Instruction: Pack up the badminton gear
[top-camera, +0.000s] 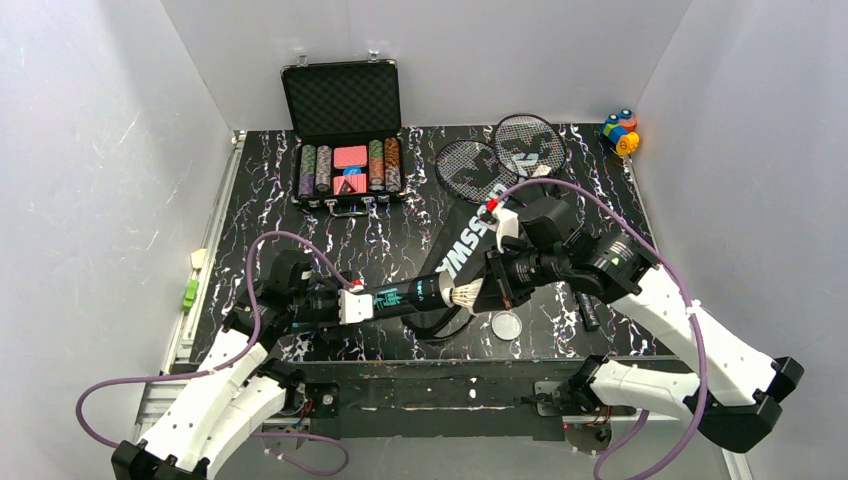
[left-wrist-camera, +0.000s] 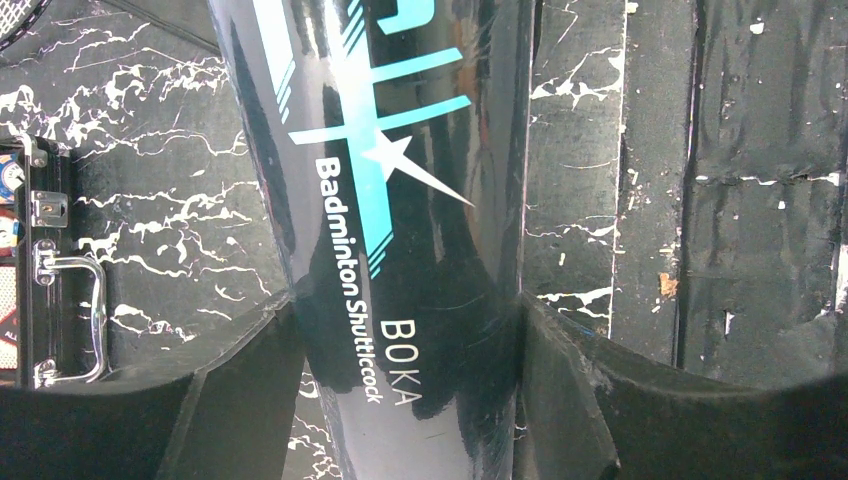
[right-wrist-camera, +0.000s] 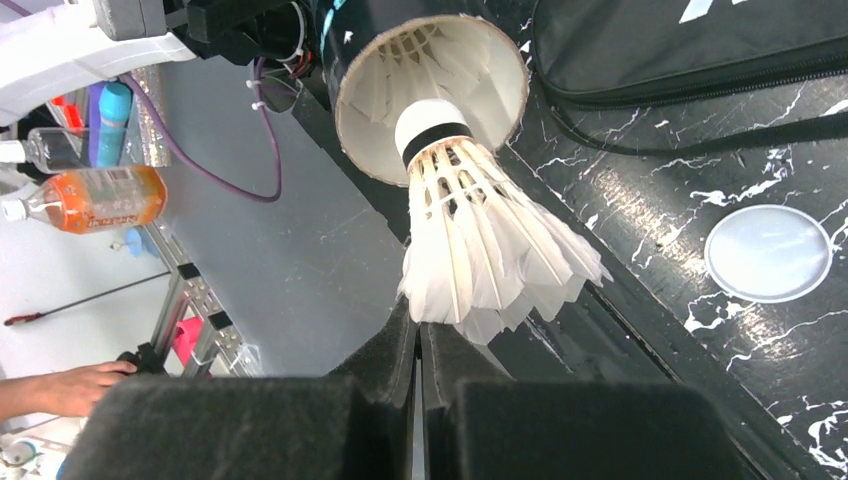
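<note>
**Top view.** Left claw (top-camera: 368, 302): clamped around the long black tube (top-camera: 415, 295) with teal print, held roughly level above the near part of the black marbled surface (top-camera: 400, 230). Right claw (top-camera: 492, 290): pinched on a white shuttlecock (top-camera: 466, 294) at the tube's open end. Black bag (top-camera: 462, 248) with white lettering: flat on the surface, behind the tube mouth. Two rackets (top-camera: 500, 158): heads overlapping, at the bag's far end. Open poker-chip case (top-camera: 345, 150): far left. Toy blocks (top-camera: 620, 131): far right corner. Round white lid (top-camera: 507, 325): on the surface, near the right claw.

**Left wrist view.** Tube (left-wrist-camera: 400, 200): between both fingers (left-wrist-camera: 250, 390), touching each; print reads "Badminton Shuttlecock". Case handle (left-wrist-camera: 70, 300): at the left edge.

**Right wrist view.** Fingers (right-wrist-camera: 395, 360): closed together on the feather edge of the shuttlecock (right-wrist-camera: 470, 250), with its cork tip just at the tube mouth (right-wrist-camera: 350, 120). More feathers visible inside the tube. Lid (right-wrist-camera: 768, 253) and bag (right-wrist-camera: 690, 50): to the right, on the surface.
</note>
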